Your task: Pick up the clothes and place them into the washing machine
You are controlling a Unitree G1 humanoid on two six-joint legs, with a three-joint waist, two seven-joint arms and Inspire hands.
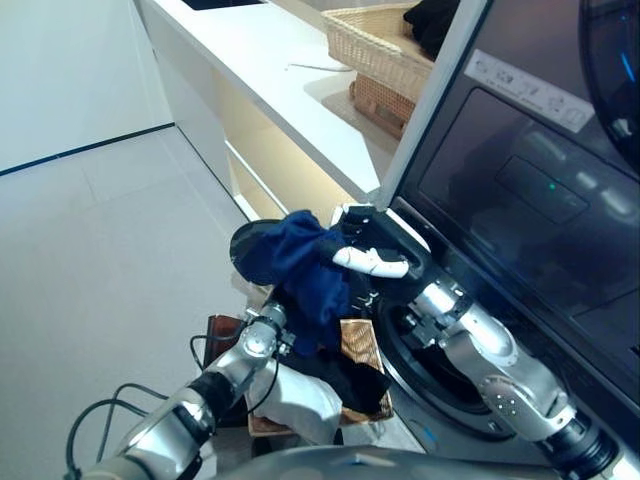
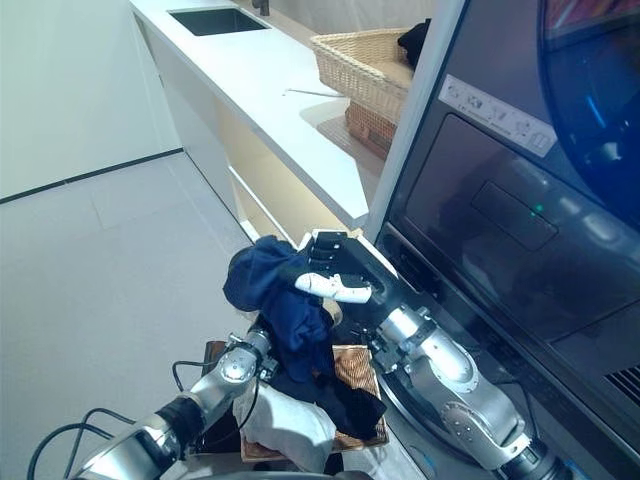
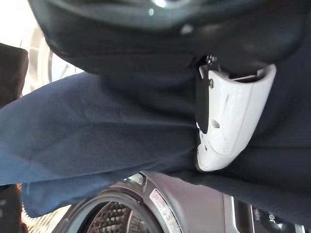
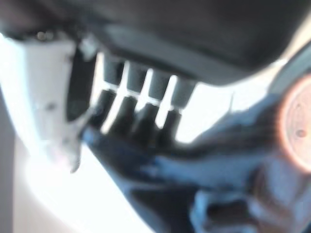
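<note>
A navy blue garment (image 1: pixel 298 262) hangs bunched in the air in front of the washing machine (image 1: pixel 520 190). My left hand (image 3: pixel 232 116) is under it, with its white-covered thumb pressed into the cloth (image 3: pixel 97 131). My right hand (image 1: pixel 385 240) is nearly closed on the garment, on the machine's side, with its white thumb (image 1: pixel 372 263) and straight fingers against the cloth. Below lies the shallow wicker basket (image 1: pixel 358 342) with dark clothes (image 1: pixel 345 385) and a white garment (image 1: pixel 300 402). The machine's round opening (image 1: pixel 435 365) is just right of the basket, and the drum shows in the left wrist view (image 3: pixel 114 219).
The basket rests on a low dark brown box (image 1: pixel 222 330). A white counter (image 1: pixel 270 70) runs along the left of the machine, with a second wicker basket (image 1: pixel 372 45) holding dark cloth (image 1: pixel 435 20). Pale floor (image 1: pixel 90 250) lies open on the left.
</note>
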